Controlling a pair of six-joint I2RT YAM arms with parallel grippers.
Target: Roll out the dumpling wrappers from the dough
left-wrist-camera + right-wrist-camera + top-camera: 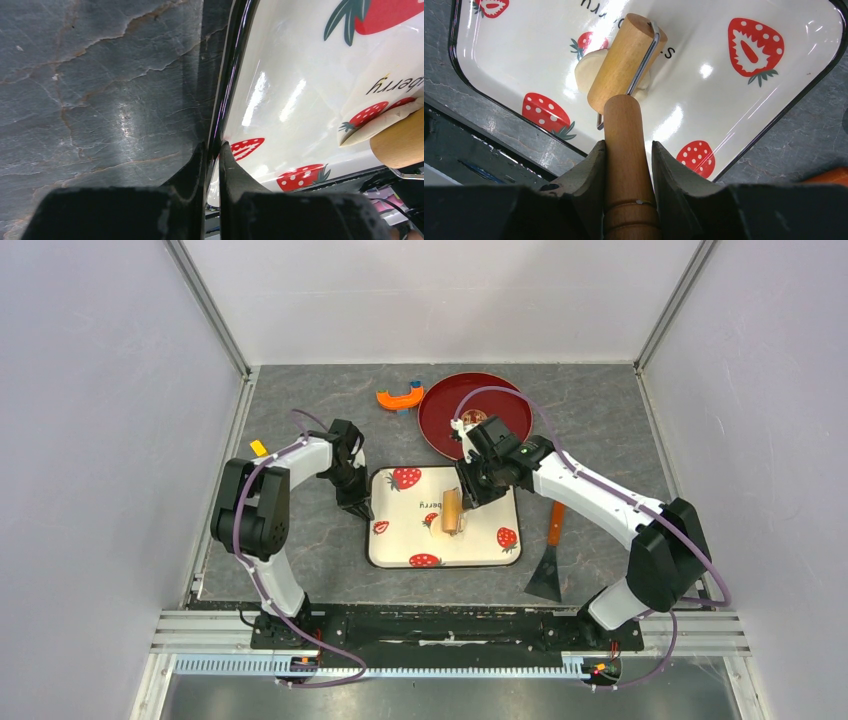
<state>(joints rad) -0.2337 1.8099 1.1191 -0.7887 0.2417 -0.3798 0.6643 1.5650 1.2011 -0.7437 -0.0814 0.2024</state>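
Note:
A cream tray [400,540] printed with strawberries lies in front of both arms. My right gripper [470,490] is shut on the handle [624,130] of a wooden roller. The roller's cylinder [624,60] rests on a pale flattened dumpling wrapper [586,72] near the tray's middle, and covers most of it. My left gripper [358,508] is shut on the tray's dark left rim [227,85], one finger outside and one inside. The wrapper's edge [380,125] and the roller's end [400,145] show in the left wrist view. No separate lump of dough shows.
A dark red plate [500,430] lies behind the tray, partly under my right arm. An orange curved tool [400,397] lies left of the plate. A scraper [550,560] with an orange handle lies right of the tray. Grey walls close in the table on three sides.

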